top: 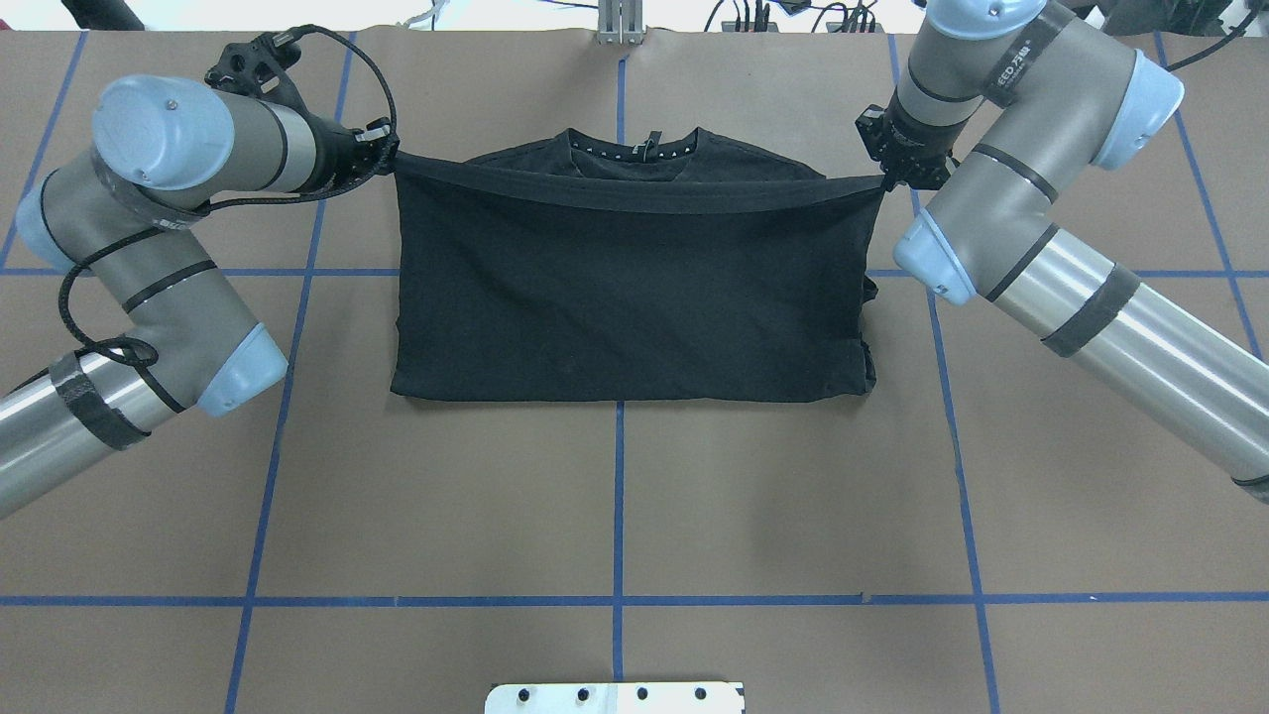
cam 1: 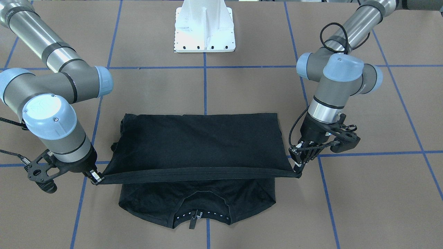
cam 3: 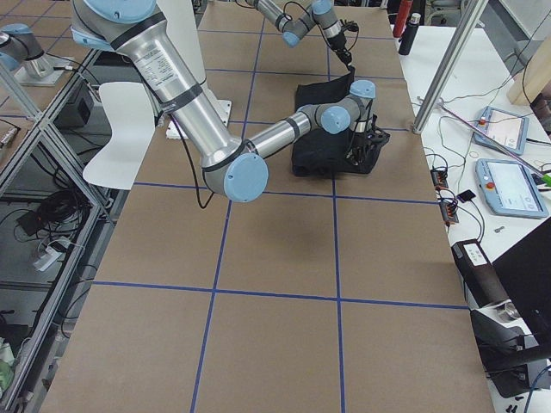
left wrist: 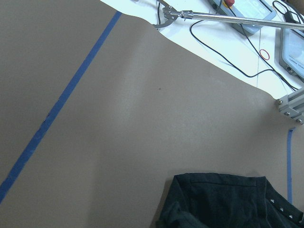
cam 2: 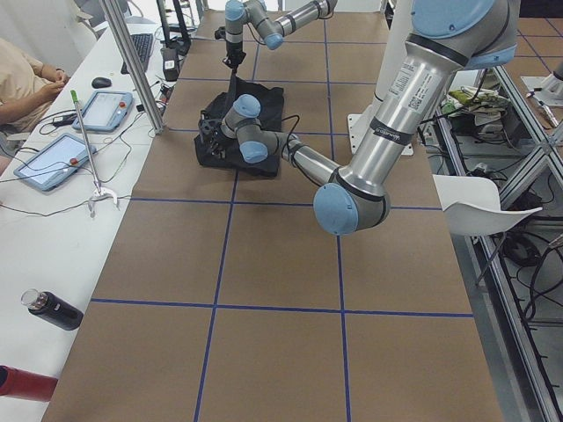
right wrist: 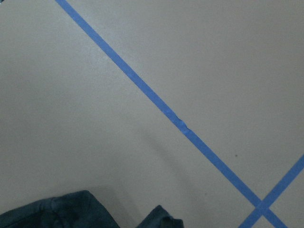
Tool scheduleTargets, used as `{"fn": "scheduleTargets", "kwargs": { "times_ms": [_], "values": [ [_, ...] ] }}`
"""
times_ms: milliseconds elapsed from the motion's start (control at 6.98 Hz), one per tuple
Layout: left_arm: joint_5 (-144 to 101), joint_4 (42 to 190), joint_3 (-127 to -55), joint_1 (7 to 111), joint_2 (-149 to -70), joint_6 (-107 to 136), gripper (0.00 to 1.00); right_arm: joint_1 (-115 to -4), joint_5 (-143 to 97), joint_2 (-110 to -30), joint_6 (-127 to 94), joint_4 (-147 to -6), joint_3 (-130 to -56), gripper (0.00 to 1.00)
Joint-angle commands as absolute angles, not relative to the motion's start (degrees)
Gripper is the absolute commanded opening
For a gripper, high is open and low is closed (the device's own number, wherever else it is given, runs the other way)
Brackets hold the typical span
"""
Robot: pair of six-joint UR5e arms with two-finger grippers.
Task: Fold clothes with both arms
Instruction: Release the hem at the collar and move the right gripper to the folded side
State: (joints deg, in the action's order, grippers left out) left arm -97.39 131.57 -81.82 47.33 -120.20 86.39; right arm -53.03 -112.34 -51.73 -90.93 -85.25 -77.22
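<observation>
The black T-shirt [cam 1: 197, 141] lies on the brown table with its collar [cam 1: 200, 214] on the side away from the robot's base. Its hem edge [top: 634, 190] is lifted and stretched taut between both grippers, above the collar part. The printed logo is hidden. My left gripper [top: 385, 157] is shut on one hem corner; it also shows in the front-facing view [cam 1: 298, 169]. My right gripper [top: 885, 180] is shut on the other corner, as the front-facing view shows too [cam 1: 95, 179]. Both wrist views show only a bit of black cloth [left wrist: 223, 199] [right wrist: 61, 211].
The white pedestal base [cam 1: 205, 27] stands behind the shirt. Blue tape lines [top: 620, 496] cross the table. A white side desk with tablets [cam 2: 53, 158] and a seated person runs along the far edge; a dark bottle [cam 2: 53, 309] lies there.
</observation>
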Motion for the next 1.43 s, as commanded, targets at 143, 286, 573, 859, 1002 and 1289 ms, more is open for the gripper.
{"fn": "scheduleTargets", "kwargs": {
  "times_ms": [143, 286, 573, 859, 1002, 1289],
  "values": [
    [-96.4, 136.8, -75.9, 47.5, -121.3, 86.4, 0.06, -52.6, -111.1, -49.7, -91.1, -81.4, -72.2, 0.4],
    [-95.6, 136.8, -75.3, 47.5, -121.6, 86.4, 0.28, -52.6, -110.5, -49.2, -91.1, -81.2, -71.7, 0.5],
    [-95.2, 137.5, -74.5, 47.6, -122.1, 86.3, 0.43, -52.6, -110.3, -48.5, -91.3, -81.0, -71.4, 0.73],
    [-95.3, 137.7, -75.0, 48.1, -122.1, 86.3, 0.44, -52.7, -110.4, -49.5, -92.8, -79.9, -73.5, 0.74],
    [-95.4, 137.6, -76.1, 48.3, -122.3, 86.2, 0.46, -51.3, -110.3, -53.3, -95.9, -79.9, -79.7, 0.74],
    [-95.6, 137.0, -79.2, 48.5, -121.5, 86.2, 0.46, -44.8, -105.3, -65.9, -100.8, -79.6, -97.5, 0.76]
  ]
}}
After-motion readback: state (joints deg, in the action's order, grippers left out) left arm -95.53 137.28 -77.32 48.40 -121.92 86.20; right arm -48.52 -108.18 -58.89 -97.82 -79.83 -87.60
